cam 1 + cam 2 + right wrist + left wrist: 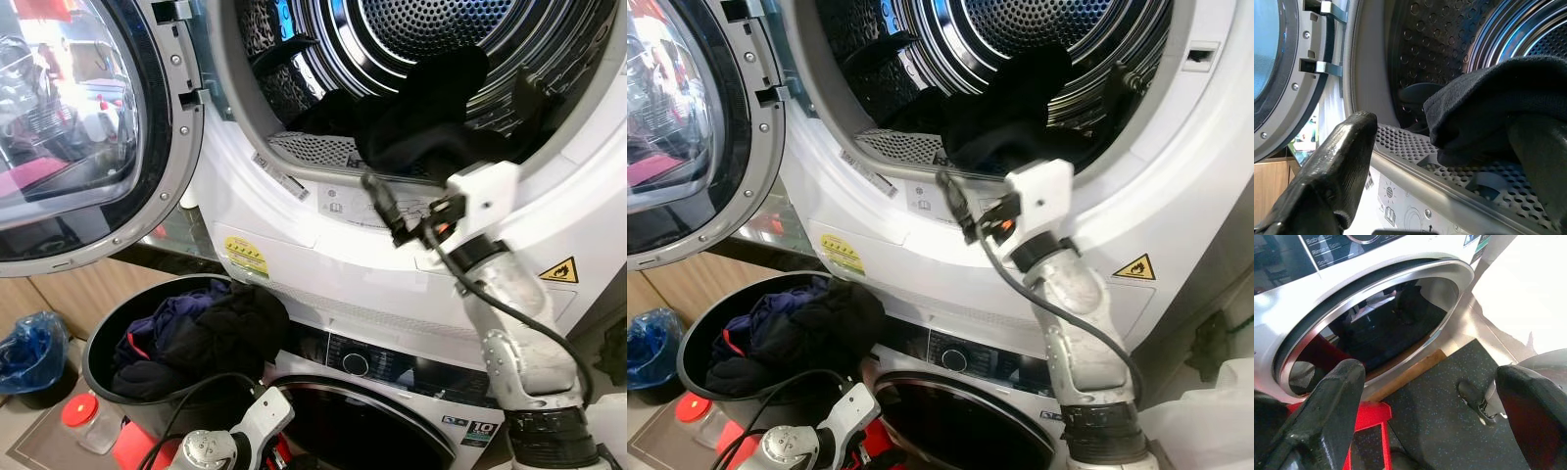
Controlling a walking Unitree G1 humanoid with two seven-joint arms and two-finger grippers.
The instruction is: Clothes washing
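Observation:
The upper machine's drum (441,29) stands open, its round door (88,127) swung out to the left. A dark garment (421,108) lies heaped at the drum's mouth, hanging over the perforated lip. My right arm (485,191) is raised to that opening. In the right wrist view my right gripper (1449,137) is open, and the dark garment (1488,98) lies behind one finger (1540,161). A black basket (103,343) of dark and purple clothes (206,333) sits low on the left. My left gripper (1432,379) is open and holds nothing, low by the lower machine's door (1376,298).
The lower machine's control panel (382,362) sits below the drum. A blue bag (34,348) and a red-lidded jar (83,411) stand on the floor at left. A red object (1369,416) lies on the dark mat by the lower door.

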